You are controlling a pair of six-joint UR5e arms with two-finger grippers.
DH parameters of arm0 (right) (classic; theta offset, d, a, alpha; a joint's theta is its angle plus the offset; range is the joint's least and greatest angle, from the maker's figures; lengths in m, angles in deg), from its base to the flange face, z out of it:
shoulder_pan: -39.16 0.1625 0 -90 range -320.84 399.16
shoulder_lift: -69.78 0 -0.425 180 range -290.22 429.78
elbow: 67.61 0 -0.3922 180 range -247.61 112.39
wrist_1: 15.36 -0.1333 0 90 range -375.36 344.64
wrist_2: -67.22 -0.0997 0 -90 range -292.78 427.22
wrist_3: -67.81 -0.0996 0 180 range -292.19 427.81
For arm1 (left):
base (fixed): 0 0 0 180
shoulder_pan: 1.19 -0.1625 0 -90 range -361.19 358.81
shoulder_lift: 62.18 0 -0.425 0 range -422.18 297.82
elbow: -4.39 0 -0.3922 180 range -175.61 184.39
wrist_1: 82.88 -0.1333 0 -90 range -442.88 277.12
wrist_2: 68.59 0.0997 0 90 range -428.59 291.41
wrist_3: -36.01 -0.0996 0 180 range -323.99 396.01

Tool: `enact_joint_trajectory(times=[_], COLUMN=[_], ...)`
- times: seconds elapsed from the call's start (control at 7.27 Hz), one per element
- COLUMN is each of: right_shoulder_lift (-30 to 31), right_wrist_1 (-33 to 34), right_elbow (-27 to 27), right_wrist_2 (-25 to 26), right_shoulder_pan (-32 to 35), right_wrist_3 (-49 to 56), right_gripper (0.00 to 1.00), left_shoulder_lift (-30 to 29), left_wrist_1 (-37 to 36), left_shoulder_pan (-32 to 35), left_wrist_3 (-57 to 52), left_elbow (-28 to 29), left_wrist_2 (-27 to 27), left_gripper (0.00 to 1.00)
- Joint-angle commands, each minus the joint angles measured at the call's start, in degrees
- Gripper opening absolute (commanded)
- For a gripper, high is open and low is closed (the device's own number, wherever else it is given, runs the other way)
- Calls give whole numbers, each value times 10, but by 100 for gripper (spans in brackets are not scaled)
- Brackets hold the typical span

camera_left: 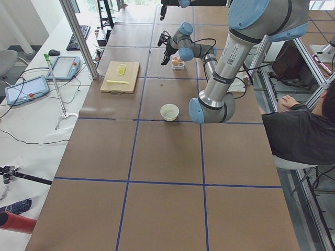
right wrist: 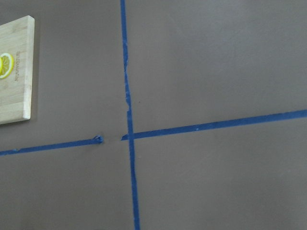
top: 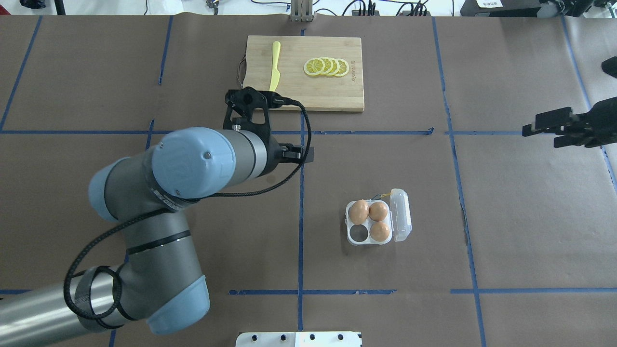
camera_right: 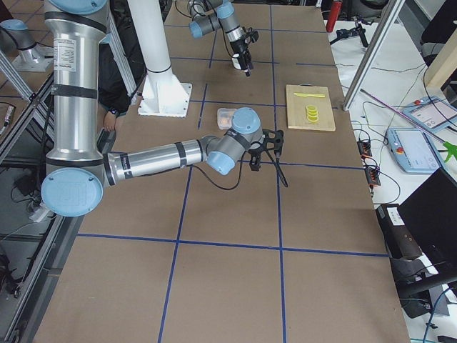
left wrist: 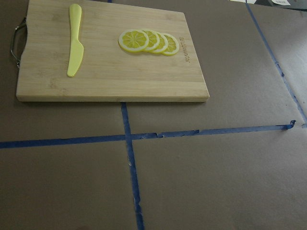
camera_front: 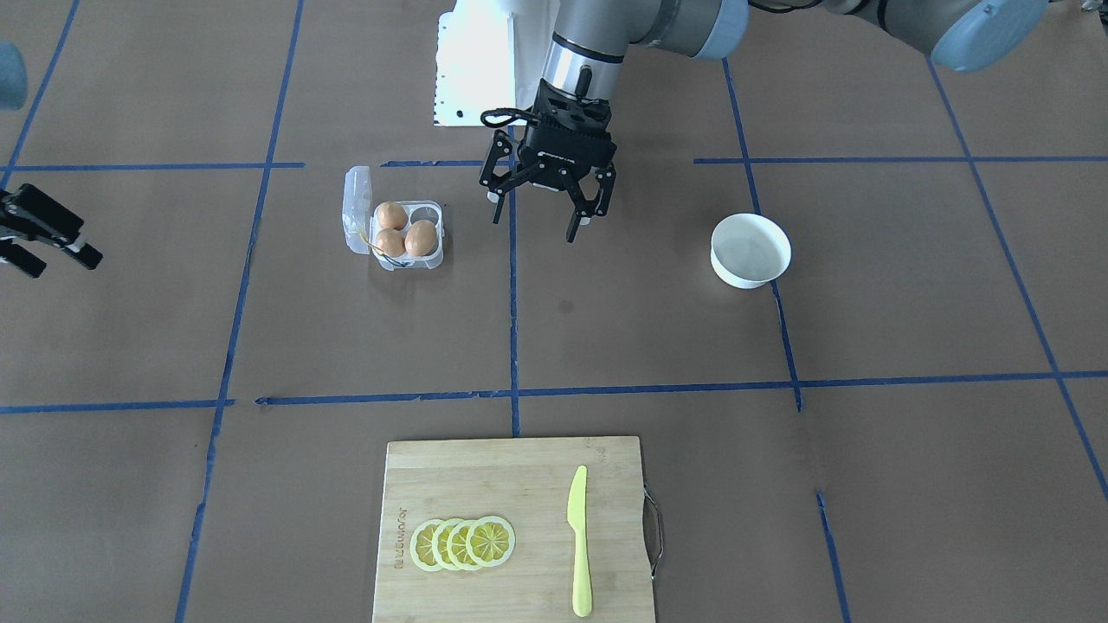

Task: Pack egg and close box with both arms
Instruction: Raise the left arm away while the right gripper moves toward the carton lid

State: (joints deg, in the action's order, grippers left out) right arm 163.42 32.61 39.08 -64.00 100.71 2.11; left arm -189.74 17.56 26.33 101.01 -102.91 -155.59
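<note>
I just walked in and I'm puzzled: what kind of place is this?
Probably a robotics lab: a jointed robot arm reaches over a paper-covered table gridded with blue tape, and a control tablet lies on the side bench.

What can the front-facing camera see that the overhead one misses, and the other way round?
Only the front-facing view shows the white bowl, which is empty; both views show the left gripper, open and holding nothing. Overhead, the left arm covers the bowl. The overhead view shows more of that arm's bulky wrist joints. Both show the clear egg carton with its lid open, three brown eggs and one empty cup, the bamboo cutting board with lemon slices and a yellow knife, and the right gripper off to one side.
</note>
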Motion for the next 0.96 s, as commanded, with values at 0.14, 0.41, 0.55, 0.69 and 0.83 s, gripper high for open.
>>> enact_joint_trajectory(times=[0.14,0.41,0.55,0.69,0.83], right_shoulder_lift=[-8,-9,-9,-13,-25], right_wrist_1=[-7,-8,-9,-10,-10], right_elbow=[47,59,62,61,60], right_wrist_2=[95,106,105,107,107], right_shoulder_pan=[-139,-189,-202,-222,-237], right_wrist_3=[-116,-141,-144,-145,-145], right_gripper=[88,57,7,0,0], left_shoulder_lift=[85,120,128,148,149], left_wrist_1=[-49,-49,-49,-50,-50], left_shoulder_pan=[107,206,237,259,289], left_wrist_3=[-139,-168,-217,-256,-288], left_elbow=[-68,-84,-84,-85,-85], left_wrist_2=[-79,-154,-159,-160,-177], left_gripper=[100,100,100,100,100])
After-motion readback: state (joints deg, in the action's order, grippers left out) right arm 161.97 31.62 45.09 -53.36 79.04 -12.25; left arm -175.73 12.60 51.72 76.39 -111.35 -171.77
